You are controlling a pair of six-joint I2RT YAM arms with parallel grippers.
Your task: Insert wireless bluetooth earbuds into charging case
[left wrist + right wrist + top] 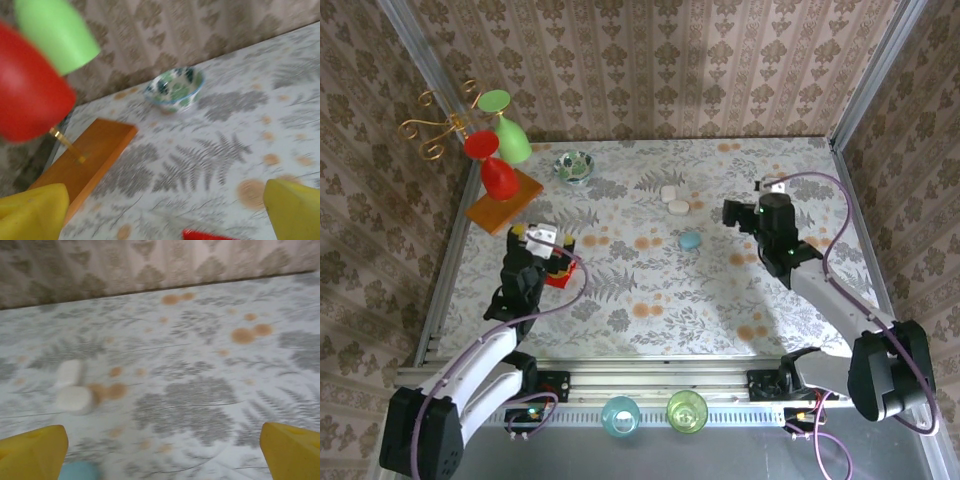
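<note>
wallpapered walls (650,60) close in three sides, with metal posts at the far corners. the desk (650,300) wears a pale cloth printed with grey ferns and orange spots. a metal rail (650,385) runs along its near edge, by my arm bases.

my left arm (480,360) reaches forward on the left side. its gripper (542,236) is released, yellow fingers (30,212) wide apart with nothing between them. my right arm (830,295) runs up the right side and bends inward. its gripper (162,455) is released too, fingers (295,452) spread to the edges of the wrist view, holding nothing.

far left sits an orange board (503,205) carrying a gold stand with a red cup (492,160) and a green cup (510,130). a patterned bowl (573,165) stands just beyond it. a blue glass (620,415) and a green glass (687,411) stand at the rail.

two white cases (678,207) lie just beside each other toward the far middle. a blue case (691,241) lies nearer me, apart from them. all three are left of my right gripper.

from above i get the whole layout. my left wrist view adds the bowl's blue rim and mottled inside, blurred. my right wrist view shows the white cases as rounded pebbles at left, and the blue case at the bottom edge by my left finger. the earbuds are too small for me to tell.
</note>
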